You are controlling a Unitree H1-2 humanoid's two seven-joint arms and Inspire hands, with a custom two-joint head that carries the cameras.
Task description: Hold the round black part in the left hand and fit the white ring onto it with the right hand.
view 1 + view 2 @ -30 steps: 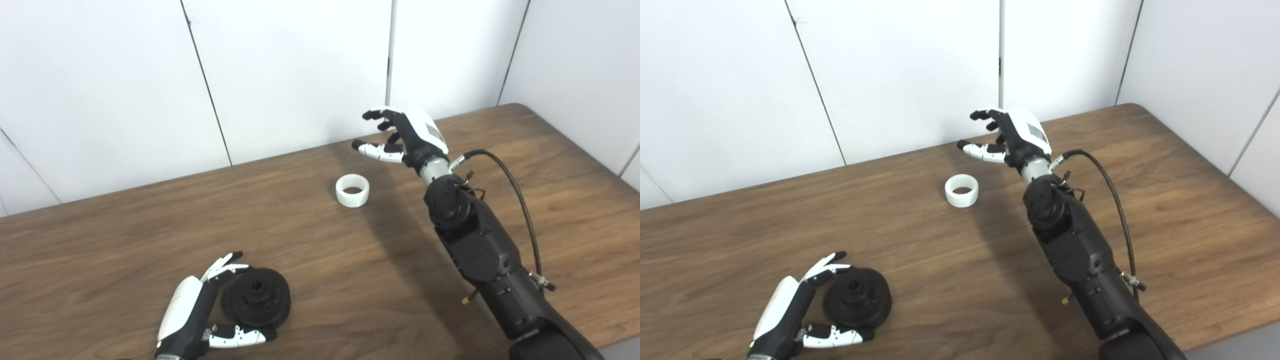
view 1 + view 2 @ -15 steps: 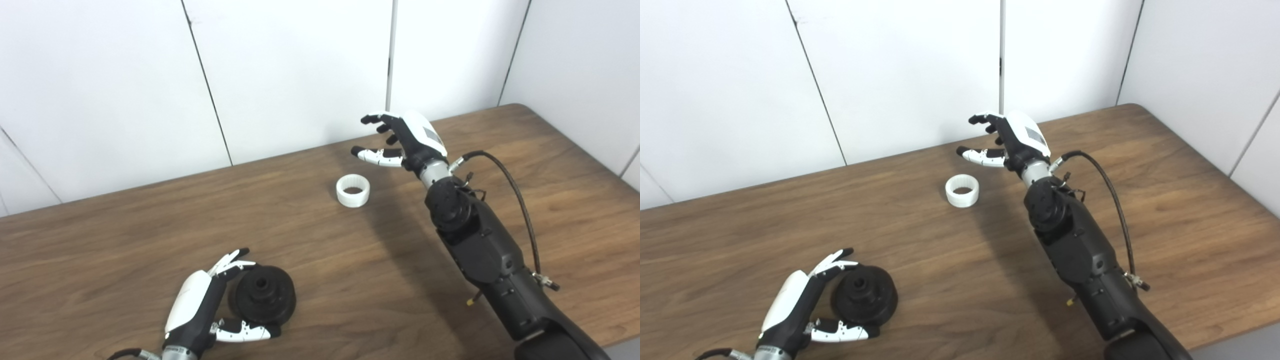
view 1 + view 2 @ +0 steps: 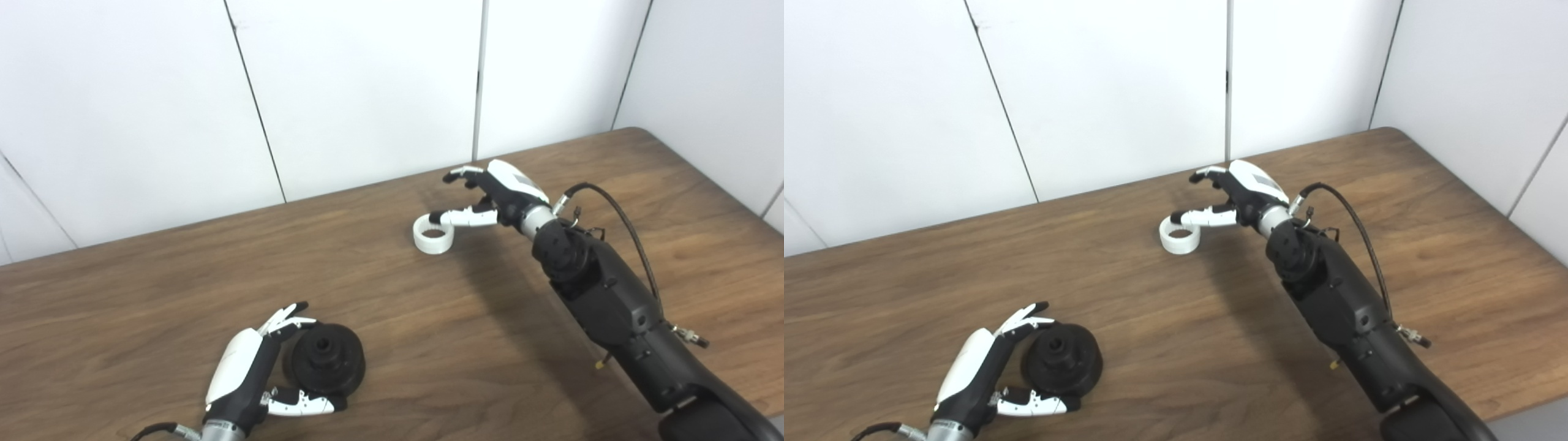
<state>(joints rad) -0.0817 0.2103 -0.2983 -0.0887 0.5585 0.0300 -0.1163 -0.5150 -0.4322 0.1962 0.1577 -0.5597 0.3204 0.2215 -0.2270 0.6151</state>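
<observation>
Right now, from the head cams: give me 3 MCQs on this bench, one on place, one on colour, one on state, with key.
1. Where does the white ring lie?
A. On the table, by the right robot hand
B. On the black part
C. In the left robot hand

2. What colour is the round part by the left robot hand?
A. White
B. Black
C. Red

3. What is the state of the right robot hand?
A. Shut on the ring
B. Open, thumb tip over the ring's rim
C. Resting flat, away from the ring

Key: 1 A, the ring sits on bare wood under the right thumb; 2 B, the part is dark all over; 3 B, fingers are spread and the ring is not gripped.
</observation>
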